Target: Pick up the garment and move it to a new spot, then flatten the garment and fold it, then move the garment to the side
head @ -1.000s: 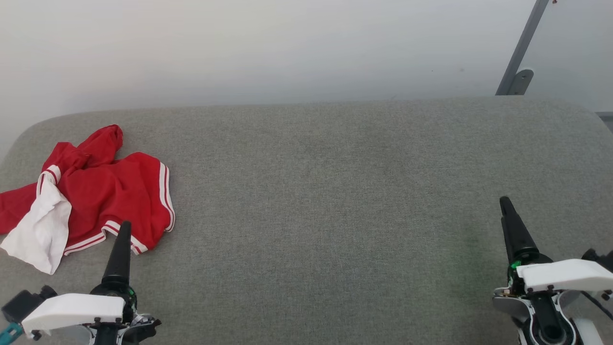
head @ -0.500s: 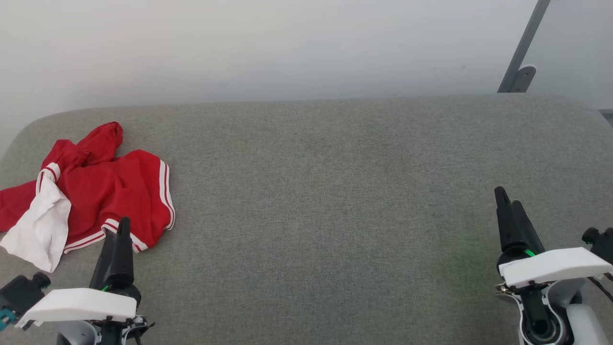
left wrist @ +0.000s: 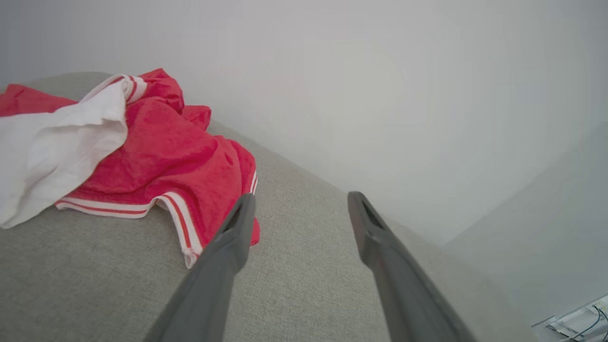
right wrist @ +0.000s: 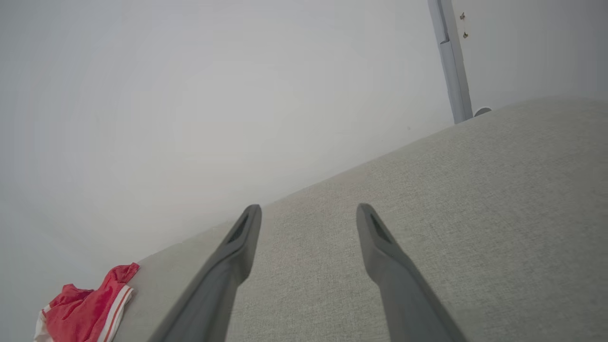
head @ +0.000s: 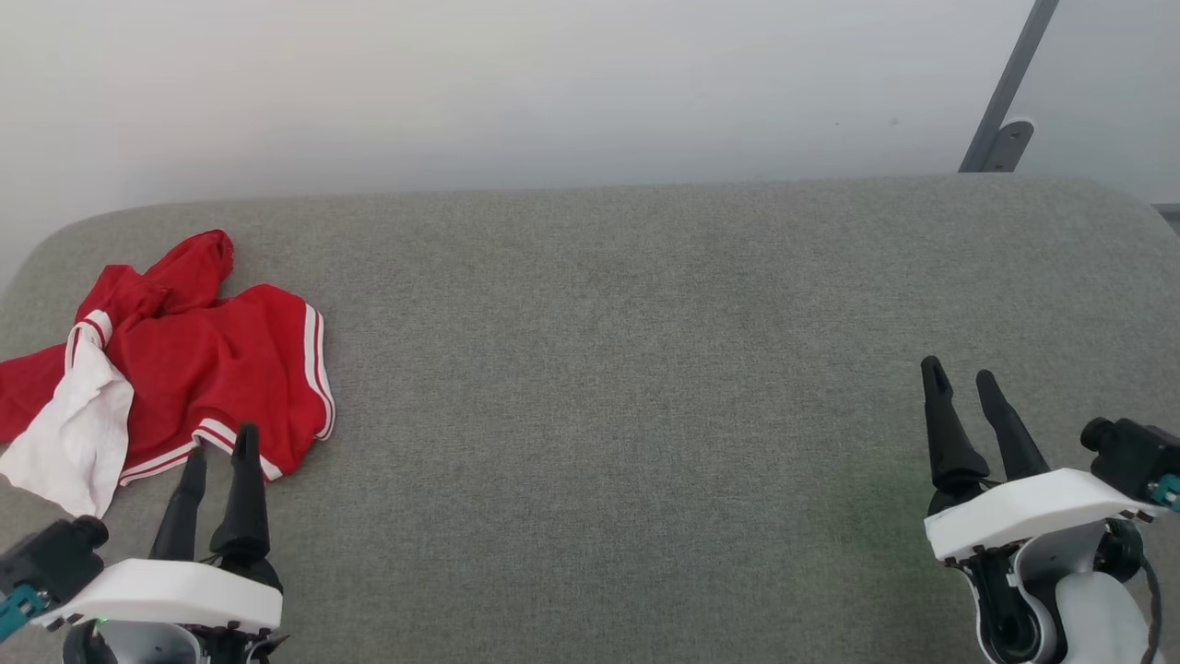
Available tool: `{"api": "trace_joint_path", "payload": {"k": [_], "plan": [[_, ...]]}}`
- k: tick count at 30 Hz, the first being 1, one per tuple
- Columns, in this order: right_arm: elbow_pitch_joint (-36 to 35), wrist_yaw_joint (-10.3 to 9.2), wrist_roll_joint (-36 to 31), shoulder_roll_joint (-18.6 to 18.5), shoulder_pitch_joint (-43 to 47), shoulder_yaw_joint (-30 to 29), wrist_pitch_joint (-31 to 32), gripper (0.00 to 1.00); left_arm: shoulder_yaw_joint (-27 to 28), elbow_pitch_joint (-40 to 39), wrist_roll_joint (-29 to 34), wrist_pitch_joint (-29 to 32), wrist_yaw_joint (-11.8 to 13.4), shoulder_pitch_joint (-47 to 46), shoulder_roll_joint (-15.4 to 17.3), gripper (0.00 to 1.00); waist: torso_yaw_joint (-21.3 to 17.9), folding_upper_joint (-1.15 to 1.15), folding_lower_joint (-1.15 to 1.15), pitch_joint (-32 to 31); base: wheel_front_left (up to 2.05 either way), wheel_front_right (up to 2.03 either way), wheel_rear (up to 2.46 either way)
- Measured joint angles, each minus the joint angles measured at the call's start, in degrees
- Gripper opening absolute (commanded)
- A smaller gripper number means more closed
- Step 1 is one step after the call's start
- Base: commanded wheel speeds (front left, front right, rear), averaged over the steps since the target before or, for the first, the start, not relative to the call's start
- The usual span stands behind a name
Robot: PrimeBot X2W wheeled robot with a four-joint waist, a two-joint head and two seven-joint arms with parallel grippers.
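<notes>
Left pincer (head: 221, 443) is held parted, nothing gripped. The red jersey shirt (head: 212, 369) lies crumpled just ahead of its tips and off to its left, striped hem nearest. Right pincer (head: 959, 369) is likewise parted and empty, with the shirt well apart, far to its left. Pickup not yet made. Risks: only the hem corner gets caught, so grip is lost on lift; grey worktop (head: 599, 369) fabric gets pinched if tips are driven too low.

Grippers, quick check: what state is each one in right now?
Left gripper: open, holding nothing, close by the garment.
Right gripper: open, holding nothing, above the grey padded surface.
</notes>
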Motion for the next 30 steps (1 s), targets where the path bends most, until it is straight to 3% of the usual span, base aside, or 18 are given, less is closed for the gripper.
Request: {"api": "trace_joint_path", "payload": {"k": [13, 30], "plan": [[0.13, 0.00, -12.24, -0.13, -0.56, 0.15, -2.50, 1.00, -0.48, -3.03, 9.56, -2.42, 1.51, 1.96, 1.59, 1.00, -0.41, 0.00, 0.01, 0.48, 0.00, 0.00, 0.00], [1.45, 0.00, -26.22, 1.14, -2.32, -2.37, -5.03, 1.00, 1.53, -4.05, 19.19, -4.93, 0.66, 3.84, 2.40, 1.00, -0.73, 0.00, 0.00, 1.72, 0.00, 0.00, 0.00]]}}
